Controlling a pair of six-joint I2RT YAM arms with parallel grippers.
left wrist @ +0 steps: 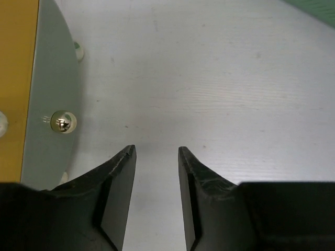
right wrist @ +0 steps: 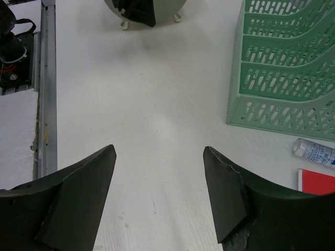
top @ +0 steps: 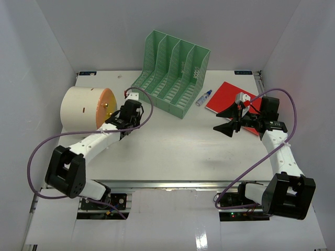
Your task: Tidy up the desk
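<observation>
The white desk [top: 172, 151] has a silver rail [top: 172, 184] along its front edge. My left gripper [top: 133, 105] is partly open and empty, low over the desk beside the orange face of a cream cylinder [top: 84, 107]. In the left wrist view its jaws [left wrist: 157, 151] frame bare desk, with the cylinder's face [left wrist: 52, 78] at left. My right gripper [top: 224, 120] is wide open and empty, pointing left just in front of a red notebook [top: 233, 97]. In the right wrist view its jaws [right wrist: 159, 151] span bare desk [right wrist: 146, 94].
A green file organizer [top: 172, 78] stands at the back centre and shows at right in the right wrist view [right wrist: 288, 68]. A small glue bottle [top: 204, 98] lies between it and the notebook, also in the right wrist view [right wrist: 314, 152]. White walls enclose the desk.
</observation>
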